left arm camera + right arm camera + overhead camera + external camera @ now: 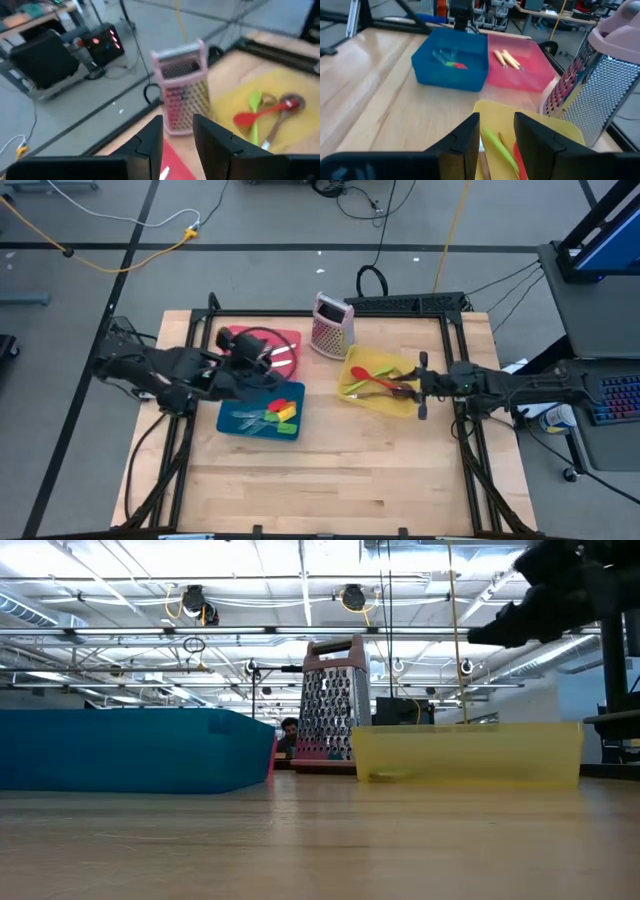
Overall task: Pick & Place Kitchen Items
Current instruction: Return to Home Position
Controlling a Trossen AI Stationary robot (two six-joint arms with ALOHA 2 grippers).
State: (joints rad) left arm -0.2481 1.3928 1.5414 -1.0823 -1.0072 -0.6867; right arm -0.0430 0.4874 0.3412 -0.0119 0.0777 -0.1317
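Note:
A yellow tray (352, 392) holds a green spoon (362, 370), a red spoon (368, 376) and a wooden spoon (282, 112). My right gripper (408, 385) hangs open and empty above this tray's right part; the wooden spoon's head lies below its fingers. A red tray (290, 337) holds cream-handled knives (507, 59). My left gripper (272, 360) is open and empty above the red tray, and points toward the grater (182, 95). A blue tray (232, 423) holds green, yellow and red spatulas (278, 413).
A pink-topped metal box grater (330, 325) stands upright behind the yellow tray, between it and the red tray. The three trays stand close together in the table's far half. Bare wooden tabletop (330, 480) lies toward the near edge.

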